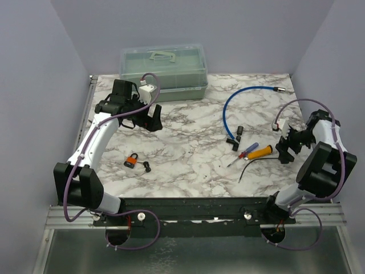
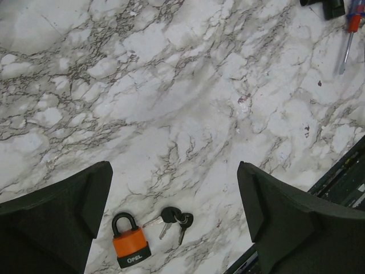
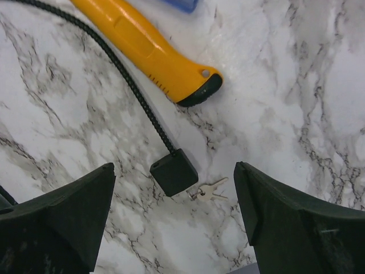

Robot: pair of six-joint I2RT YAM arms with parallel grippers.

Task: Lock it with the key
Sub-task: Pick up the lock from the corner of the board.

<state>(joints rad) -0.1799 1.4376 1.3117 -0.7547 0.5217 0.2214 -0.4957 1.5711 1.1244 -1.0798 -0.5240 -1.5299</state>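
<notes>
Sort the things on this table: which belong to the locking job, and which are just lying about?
Job: padlock, keys beside it.
Lying about: plastic box, blue cable, screwdriver, yellow handle.

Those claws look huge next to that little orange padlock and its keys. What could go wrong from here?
The keys lie flat on the table right beside the padlock, so the wide-open left gripper might shove both or pinch the whole bunch instead of one key. Also, another small set of keys lies by a black cable end near the right gripper; grabbing those may mean the wrong key.
</notes>
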